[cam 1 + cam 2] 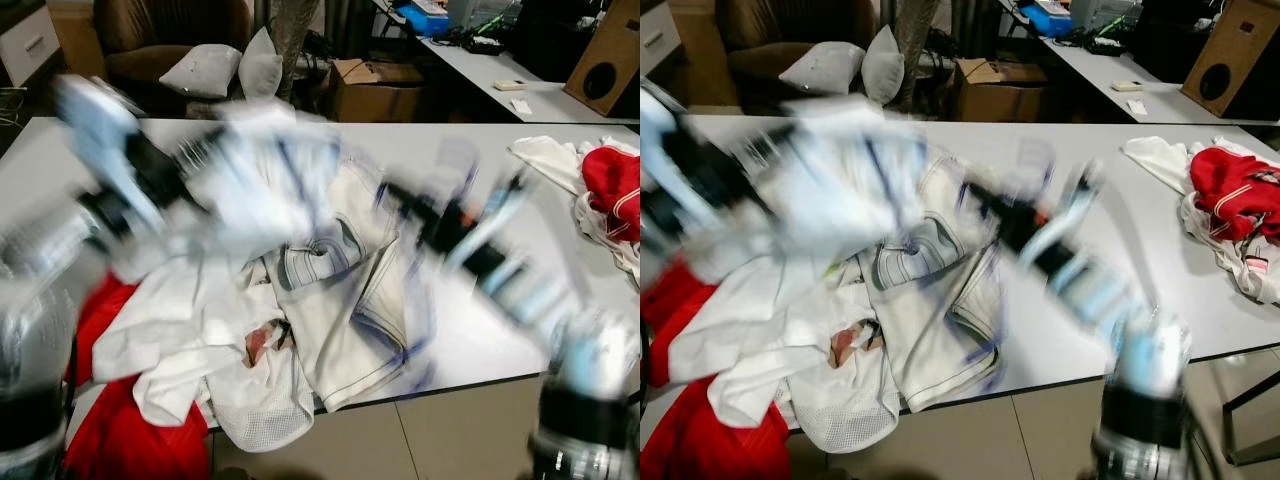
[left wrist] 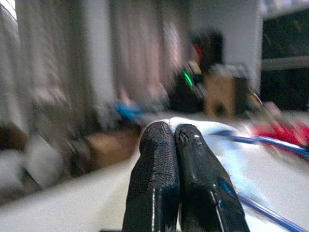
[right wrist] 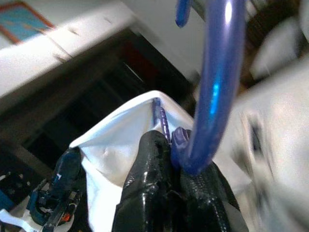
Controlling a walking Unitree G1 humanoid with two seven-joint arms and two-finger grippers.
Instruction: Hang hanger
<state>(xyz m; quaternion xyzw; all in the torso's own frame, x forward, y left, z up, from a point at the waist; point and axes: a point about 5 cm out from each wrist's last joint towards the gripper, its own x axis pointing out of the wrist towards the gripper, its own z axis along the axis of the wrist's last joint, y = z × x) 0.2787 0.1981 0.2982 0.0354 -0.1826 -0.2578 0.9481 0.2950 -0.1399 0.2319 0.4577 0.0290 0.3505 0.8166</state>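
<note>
Crowding the table [image 1: 470, 330] — heaped clothes [image 1: 300, 330]; both jaws closed, right pinching the blue hanger [image 3: 215, 96].

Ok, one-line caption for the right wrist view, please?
Right gripper shut on the blue hanger at the base of its hook, white garment draped beside the fingers.

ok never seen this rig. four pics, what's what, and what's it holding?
It is a robot with two arms, each ending in two black fingers. The two wide pictures come from its head camera, blurred by motion; the other two look along each wrist. On the white table lies a pile of white clothes, with red clothes at the far right. The right gripper is shut on a blue hanger that carries a white garment. The left gripper is pressed shut; whether it pinches cloth is unclear.
</note>
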